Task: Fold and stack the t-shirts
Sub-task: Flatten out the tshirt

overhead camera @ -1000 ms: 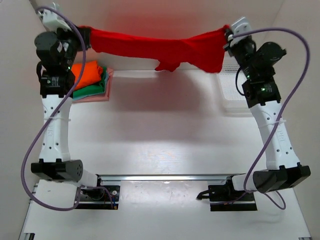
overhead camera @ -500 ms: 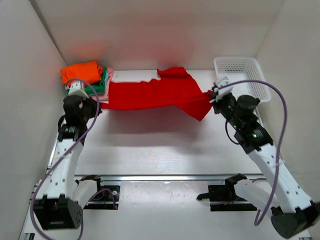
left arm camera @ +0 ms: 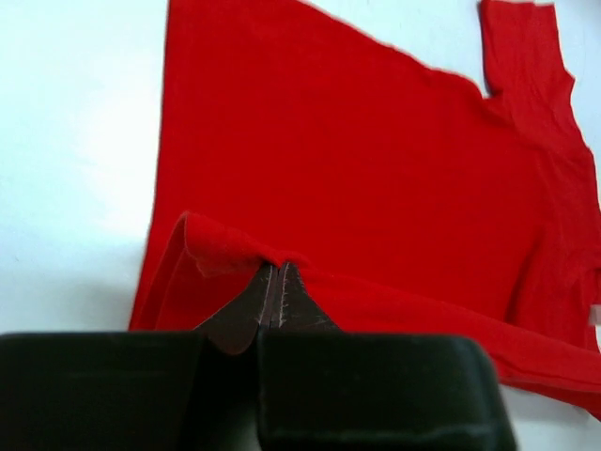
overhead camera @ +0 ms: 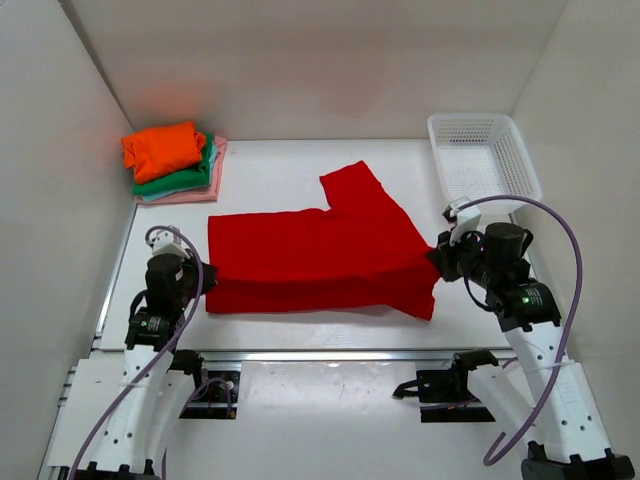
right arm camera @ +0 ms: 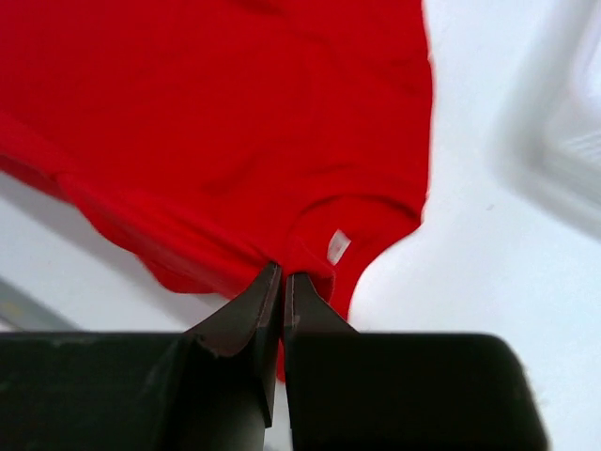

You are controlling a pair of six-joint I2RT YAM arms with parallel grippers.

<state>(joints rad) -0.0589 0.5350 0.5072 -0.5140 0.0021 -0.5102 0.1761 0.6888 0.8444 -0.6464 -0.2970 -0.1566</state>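
Observation:
The large red t-shirt lies spread across the middle of the table, one sleeve pointing to the back. My left gripper is shut on its left edge, where the cloth is bunched up. At the shirt's right end my right gripper is shut on the cloth near the collar, beside a small white label. A folded stack sits at the back left: the orange t-shirt on top, the green one under it, the pale pink one at the bottom.
A white mesh basket stands at the back right, close to the right arm. White walls close in the table on the left, back and right. A metal rail runs along the near edge between the arm bases.
Both arms have come down and toward the near edge, holding the red shirt. The shirt hung stretched high at the back a second ago; now most of it lies on the table, with a ridge still held up between the grippers.

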